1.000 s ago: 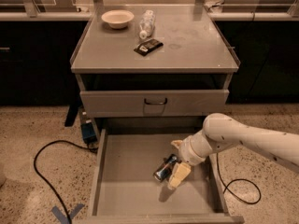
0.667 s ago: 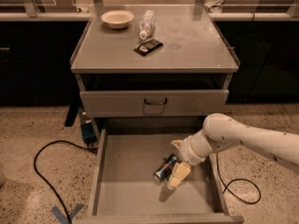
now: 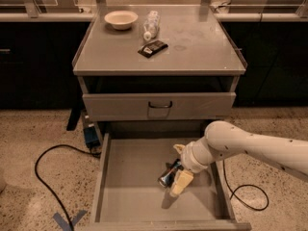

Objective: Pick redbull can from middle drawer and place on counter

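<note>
Gripper (image 3: pixel 174 170) is down inside the open drawer (image 3: pixel 125 177), right of the middle of its floor, hanging off the white arm (image 3: pixel 250 148) that reaches in from the right edge of the shot. It's right up against the can (image 3: pixel 167 177). It's not clamped on it, just sitting open around it with slack, though the can and the gripper overlap from this angle.

Can itself is in the drawer, tilted on a diagonal. One shiny end points down-left toward the front, and the other end disappears behind the gripper. There's a dark shadow on the drawer floor just in front of it. The can is resting on the floor, not lifted.

Drawer is pulled all the way out toward the camera, with plain grey floor showing on the left and front.

Above it sits the shut drawer (image 3: pixel 120 107) with a dark loop handle (image 3: pixel 160 104).

Up on the counter (image 3: pixel 192 47), toward the back left, there's a pale bowl (image 3: pixel 121 19). A clear bottle (image 3: pixel 150 25) lies just beside it, and a dark flat packet (image 3: pixel 152 48) sits a little in front of the bottle.

On the speckled floor, a black cable (image 3: pixel 48 177) loops on the left. A blue box (image 3: pixel 90 136) sits against the cabinet's left side, and some blue tape (image 3: pixel 70 220) is near the bottom edge. Another cable (image 3: pixel 245 196) curls on the right under the arm.
</note>
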`<action>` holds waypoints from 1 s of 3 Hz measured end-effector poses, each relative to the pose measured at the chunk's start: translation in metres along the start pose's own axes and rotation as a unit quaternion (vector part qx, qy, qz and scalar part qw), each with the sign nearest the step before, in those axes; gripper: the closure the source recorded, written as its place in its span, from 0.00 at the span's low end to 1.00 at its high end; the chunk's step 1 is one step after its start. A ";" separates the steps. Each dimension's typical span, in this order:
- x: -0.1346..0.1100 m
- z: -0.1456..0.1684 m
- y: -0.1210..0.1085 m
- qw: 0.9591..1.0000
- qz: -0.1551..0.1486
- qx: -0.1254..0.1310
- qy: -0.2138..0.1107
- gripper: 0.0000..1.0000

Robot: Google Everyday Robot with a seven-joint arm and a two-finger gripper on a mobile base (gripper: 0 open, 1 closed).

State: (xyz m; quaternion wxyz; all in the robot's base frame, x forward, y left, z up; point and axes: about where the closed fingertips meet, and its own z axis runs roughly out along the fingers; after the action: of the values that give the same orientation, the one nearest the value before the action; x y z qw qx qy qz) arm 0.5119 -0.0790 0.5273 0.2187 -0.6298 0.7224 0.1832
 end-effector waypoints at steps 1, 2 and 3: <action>-0.001 0.001 0.000 0.999 -0.021 0.022 0.014 0.00; 0.001 0.010 -0.005 0.998 -0.046 0.029 0.023 0.00; 0.004 0.030 -0.022 0.997 -0.067 0.012 0.027 0.00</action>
State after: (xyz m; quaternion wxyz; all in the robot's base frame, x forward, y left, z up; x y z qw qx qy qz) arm 0.5353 -0.0694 0.5006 0.2189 -0.6787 0.6864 0.1425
